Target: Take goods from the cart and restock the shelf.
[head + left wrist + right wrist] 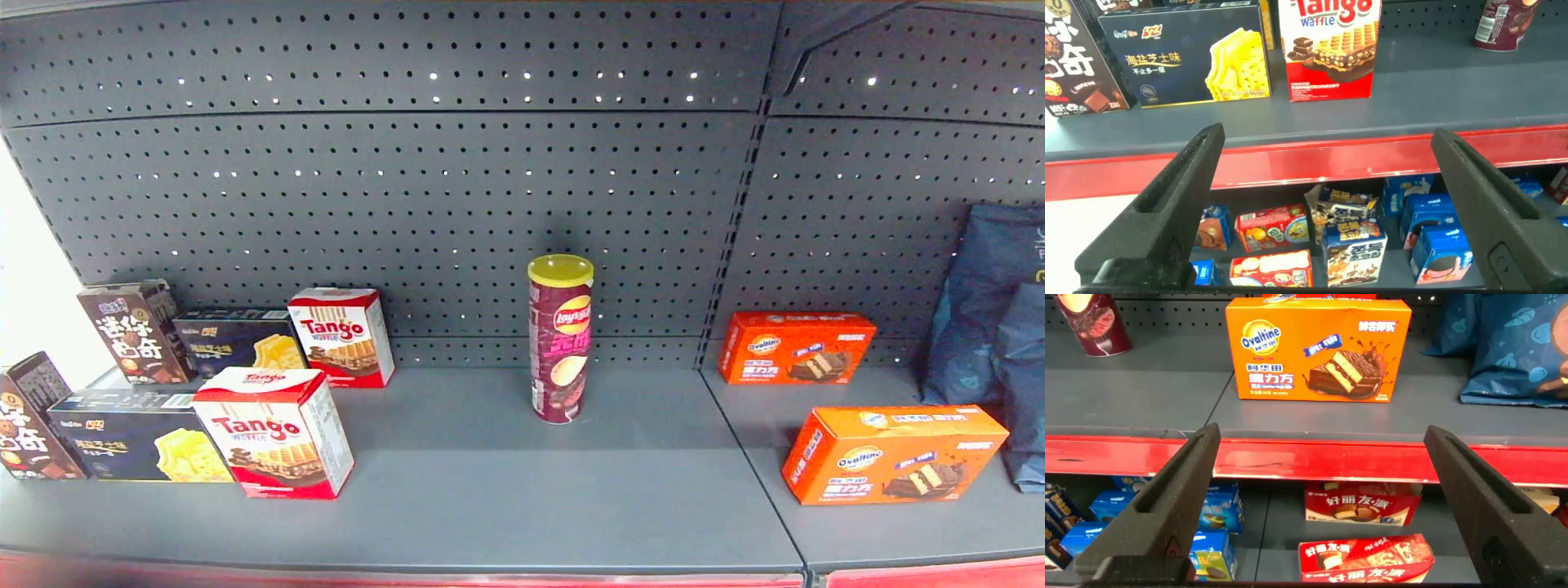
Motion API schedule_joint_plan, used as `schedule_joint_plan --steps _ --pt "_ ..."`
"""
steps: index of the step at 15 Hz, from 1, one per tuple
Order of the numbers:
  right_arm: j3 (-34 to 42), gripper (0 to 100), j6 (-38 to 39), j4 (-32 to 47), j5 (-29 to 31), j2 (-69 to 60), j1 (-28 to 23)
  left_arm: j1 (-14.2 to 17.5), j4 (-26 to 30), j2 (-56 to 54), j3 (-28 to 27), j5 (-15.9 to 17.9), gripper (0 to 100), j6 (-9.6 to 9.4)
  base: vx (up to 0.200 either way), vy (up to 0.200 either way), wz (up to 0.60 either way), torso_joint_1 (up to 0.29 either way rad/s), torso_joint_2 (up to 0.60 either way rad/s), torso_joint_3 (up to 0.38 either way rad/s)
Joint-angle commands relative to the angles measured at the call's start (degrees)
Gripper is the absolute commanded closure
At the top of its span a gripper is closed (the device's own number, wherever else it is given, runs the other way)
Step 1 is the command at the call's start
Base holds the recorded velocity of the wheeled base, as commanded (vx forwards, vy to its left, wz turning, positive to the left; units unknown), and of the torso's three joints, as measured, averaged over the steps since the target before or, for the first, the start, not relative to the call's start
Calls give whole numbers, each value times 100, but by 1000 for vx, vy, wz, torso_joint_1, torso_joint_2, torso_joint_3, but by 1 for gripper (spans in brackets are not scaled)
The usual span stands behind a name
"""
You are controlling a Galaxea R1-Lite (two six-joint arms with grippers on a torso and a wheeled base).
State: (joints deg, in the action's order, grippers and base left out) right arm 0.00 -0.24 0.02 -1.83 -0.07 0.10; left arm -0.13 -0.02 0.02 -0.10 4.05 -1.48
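Grey perforated backing [408, 204] rises behind the shelf [506, 490], whose board spans the lower half of the head view. At centre frame a tall chip can [560, 339] stands upright with its yellow lid on. On the left of the frame, two red-and-white wafer boxes [282, 433], two dark cracker boxes [139, 445] and two brown boxes [135, 331] stand in a front and a back row. On the right of the frame, two orange cake boxes [894, 453] stand one behind the other, with blue bags [992, 327] at the frame's edge. My left gripper [1327, 137] is spread wide with nothing between its fingers, facing the front wafer box across the shelf's red front strip [1306, 159]. My right gripper [1321, 434] is likewise apart and bare, facing the front orange cake box.
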Motion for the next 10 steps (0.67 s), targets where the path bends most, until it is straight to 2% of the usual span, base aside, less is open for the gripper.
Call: schedule_joint_plan --steps 1,7,10 --pt "0 0 -2 -2 -2 7 -1 5 2 -2 1 0 0 -2 0 0 0 0 0 0" --pt "0 0 -2 -2 25 7 -1 5 -15 -2 1 -9 0 -2 0 0 0 0 0 0" --pt "0 0 7 6 33 7 -1 5 -15 -2 1 0 0 -2 0 0 600 4 2 5"
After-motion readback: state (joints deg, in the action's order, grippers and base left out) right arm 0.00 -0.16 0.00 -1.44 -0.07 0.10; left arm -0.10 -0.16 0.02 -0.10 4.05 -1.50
